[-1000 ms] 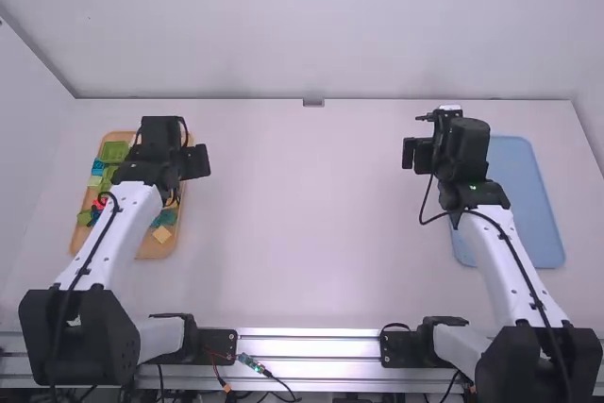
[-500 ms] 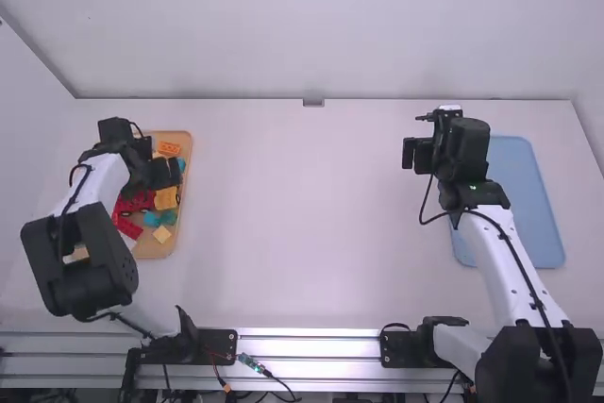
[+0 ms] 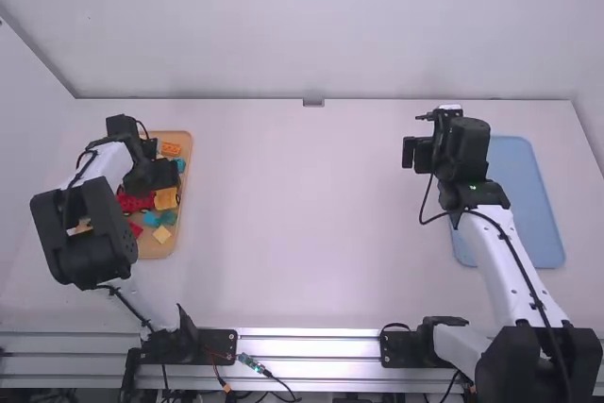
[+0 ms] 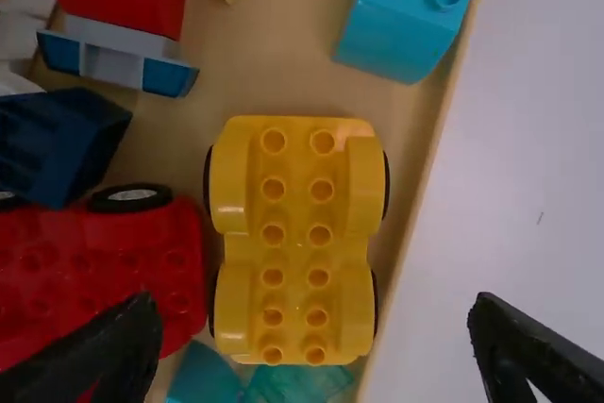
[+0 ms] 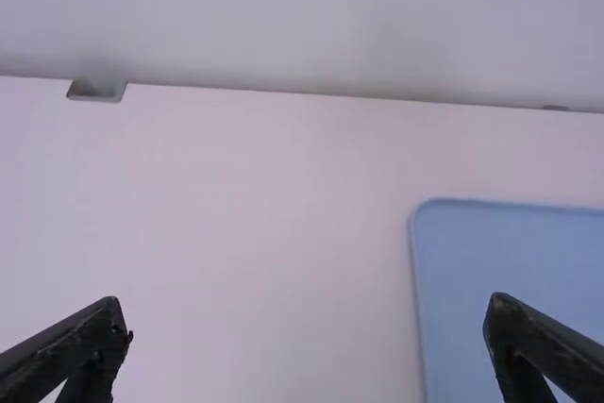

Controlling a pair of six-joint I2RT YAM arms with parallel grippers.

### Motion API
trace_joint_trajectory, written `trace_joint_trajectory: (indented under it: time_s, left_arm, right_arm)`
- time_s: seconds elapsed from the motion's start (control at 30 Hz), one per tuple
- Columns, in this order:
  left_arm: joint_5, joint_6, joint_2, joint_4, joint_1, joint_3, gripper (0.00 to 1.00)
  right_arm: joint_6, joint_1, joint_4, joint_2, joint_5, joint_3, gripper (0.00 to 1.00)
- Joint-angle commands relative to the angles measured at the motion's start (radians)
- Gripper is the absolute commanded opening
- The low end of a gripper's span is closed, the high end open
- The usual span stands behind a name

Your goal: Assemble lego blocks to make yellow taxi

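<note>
My left gripper (image 3: 159, 173) is over the wooden tray of blocks at the left of the table. In the left wrist view the left gripper (image 4: 311, 342) stands open, its fingers wide apart above a yellow wheeled car base (image 4: 297, 243) that lies studs up near the tray's side wall. The same yellow base (image 3: 166, 198) shows just below the gripper in the high view. My right gripper (image 3: 418, 154) is held over the table beside the blue tray. The right wrist view shows that gripper (image 5: 310, 346) open, with nothing between its fingers.
Around the yellow base lie a red car base (image 4: 104, 271), a dark blue block (image 4: 57, 143), a light blue block (image 4: 406, 11) and teal pieces (image 4: 297, 382). The wooden tray's rim (image 3: 182, 224) and a blue tray (image 3: 524, 200) flank the table.
The left arm has drawn back and its gripper has come down leftward over the wooden tray, with a small shift right in the last half second. The right arm has kept still.
</note>
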Motion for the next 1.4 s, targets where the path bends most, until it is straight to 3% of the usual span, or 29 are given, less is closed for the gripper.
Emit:
trace_joint_trajectory:
  time_s: [0.0, 0.53, 0.6, 0.97, 1.2, 1.3, 1.33, 1.37]
  left_arm:
    - [-0.014, 0.019, 0.004, 0.005, -0.001, -0.029, 0.8]
    - [-0.018, 0.066, 0.004, 0.181, -0.001, -0.179, 0.79]
    - [-0.018, 0.059, 0.004, 0.219, -0.001, -0.196, 0.72]
    - [-0.018, 0.038, 0.004, 0.277, -0.001, -0.229, 0.67]
    - [-0.019, 0.031, 0.009, 0.28, -0.001, -0.229, 0.68]
    - [-0.092, -0.016, 0.016, 0.277, -0.001, -0.229, 0.79]
    - [-0.093, -0.013, 0.017, 0.273, -0.001, -0.229, 0.68]
    - [-0.093, -0.008, 0.017, 0.273, -0.001, -0.229, 0.63]
  right_arm:
    - [0.002, 0.005, 0.003, 0.001, 0.002, 0.016, 0.99]
    - [0.001, 0.005, 0.003, 0.001, 0.003, 0.016, 0.99]
    - [0.002, 0.005, 0.003, 0.001, 0.003, 0.016, 0.99]
    - [0.001, 0.005, 0.002, 0.001, 0.003, 0.016, 0.99]
    - [0.002, 0.005, -0.001, 0.001, 0.003, 0.016, 0.99]
    - [0.001, 0.005, -0.004, 0.001, 0.003, 0.016, 0.99]
    - [0.001, 0.005, -0.005, 0.001, 0.003, 0.016, 0.99]
    - [0.001, 0.005, -0.005, 0.001, 0.003, 0.016, 0.99]
